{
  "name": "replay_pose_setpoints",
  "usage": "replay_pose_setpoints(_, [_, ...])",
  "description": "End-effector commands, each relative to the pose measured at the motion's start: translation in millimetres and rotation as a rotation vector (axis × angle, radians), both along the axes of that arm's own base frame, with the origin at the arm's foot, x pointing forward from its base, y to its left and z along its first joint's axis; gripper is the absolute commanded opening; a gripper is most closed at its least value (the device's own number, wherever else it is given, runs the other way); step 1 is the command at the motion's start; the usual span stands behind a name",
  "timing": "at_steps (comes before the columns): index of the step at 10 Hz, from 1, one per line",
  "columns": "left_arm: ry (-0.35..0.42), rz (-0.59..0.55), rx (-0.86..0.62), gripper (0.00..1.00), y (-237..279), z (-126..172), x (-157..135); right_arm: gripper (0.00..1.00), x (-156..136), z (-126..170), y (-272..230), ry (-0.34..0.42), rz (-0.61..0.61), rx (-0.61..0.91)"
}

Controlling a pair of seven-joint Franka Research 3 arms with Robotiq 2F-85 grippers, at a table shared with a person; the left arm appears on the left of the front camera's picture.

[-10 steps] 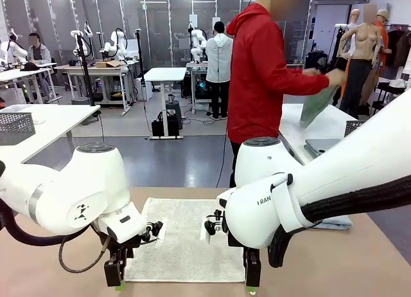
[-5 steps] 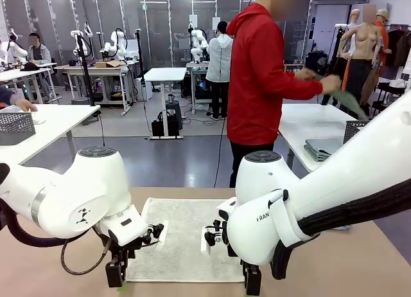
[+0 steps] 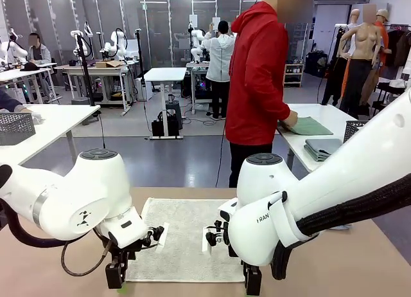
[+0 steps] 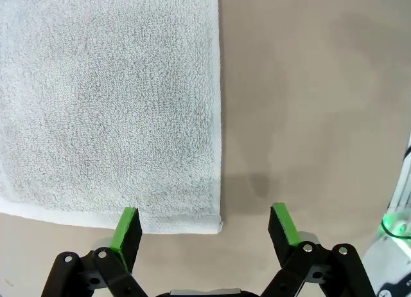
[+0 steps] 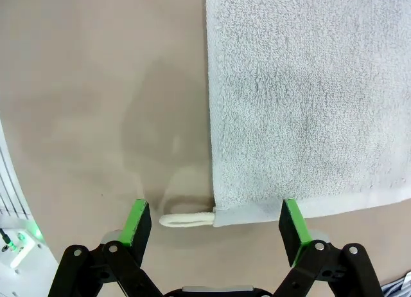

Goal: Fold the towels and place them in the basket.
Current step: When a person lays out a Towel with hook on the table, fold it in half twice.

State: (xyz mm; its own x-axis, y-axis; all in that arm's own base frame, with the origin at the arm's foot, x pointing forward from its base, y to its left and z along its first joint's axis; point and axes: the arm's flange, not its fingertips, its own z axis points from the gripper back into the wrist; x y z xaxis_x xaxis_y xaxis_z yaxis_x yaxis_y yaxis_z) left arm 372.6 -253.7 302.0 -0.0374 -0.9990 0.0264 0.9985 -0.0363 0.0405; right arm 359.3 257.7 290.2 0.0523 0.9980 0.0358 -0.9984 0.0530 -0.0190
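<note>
A cream-white towel (image 3: pixel 183 239) lies flat on the brown table between my two arms. My left gripper (image 3: pixel 115 281) hangs open over its near left corner. In the left wrist view that corner (image 4: pixel 215 223) sits between the green pads of the left gripper (image 4: pixel 205 227), with the towel (image 4: pixel 109 104) spreading away. My right gripper (image 3: pixel 252 284) is open over the near right corner. In the right wrist view the towel (image 5: pixel 302 98) and its hanging loop (image 5: pixel 186 218) lie between the pads of the right gripper (image 5: pixel 215 229). A dark mesh basket (image 3: pixel 352 128) peeks out behind my right arm.
A person in a red jacket (image 3: pixel 260 78) stands past the table's far edge, turned to a white side table, one hand on a green towel (image 3: pixel 309 125) beside folded grey-blue towels (image 3: pixel 323 147). Another mesh basket (image 3: pixel 16 126) stands on a white table at left.
Both grippers have sunk a little toward the towel's near corners. The person has brought the green towel down from the air and laid it on the side table.
</note>
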Motion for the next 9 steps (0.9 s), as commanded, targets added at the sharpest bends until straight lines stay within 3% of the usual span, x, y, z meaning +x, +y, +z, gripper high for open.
replay_pose_setpoints(1, [-0.029, -0.029, -0.002, 1.0, 2.4, -5.6, 5.5, 1.0, 4.1, -1.5, -2.6, -0.01, 0.019, 0.0])
replay_pose_setpoints(2, [-0.028, -0.032, 0.002, 0.89, 3.1, -6.6, 5.9, 0.8, 5.5, -0.9, -3.0, -0.006, 0.013, -0.002])
replay_pose_setpoints(3, [-0.027, -0.029, -0.001, 0.85, 4.6, -9.1, 7.7, 0.8, 6.9, -1.0, -3.5, -0.015, 0.014, -0.003])
replay_pose_setpoints(7, [-0.058, -0.04, -0.001, 0.85, 6.4, -12.7, 9.8, 0.8, 9.4, -0.4, -4.6, -0.024, 0.018, -0.003])
replay_pose_setpoints(8, [-0.08, -0.048, 0.014, 0.66, 5.6, -12.3, 10.1, 0.6, 10.5, 0.4, -5.0, -0.024, 0.012, 0.001])
replay_pose_setpoints(9, [-0.083, -0.049, 0.012, 0.66, 5.2, -11.9, 9.8, 0.6, 10.6, 0.6, -5.1, -0.036, 0.009, 0.001])
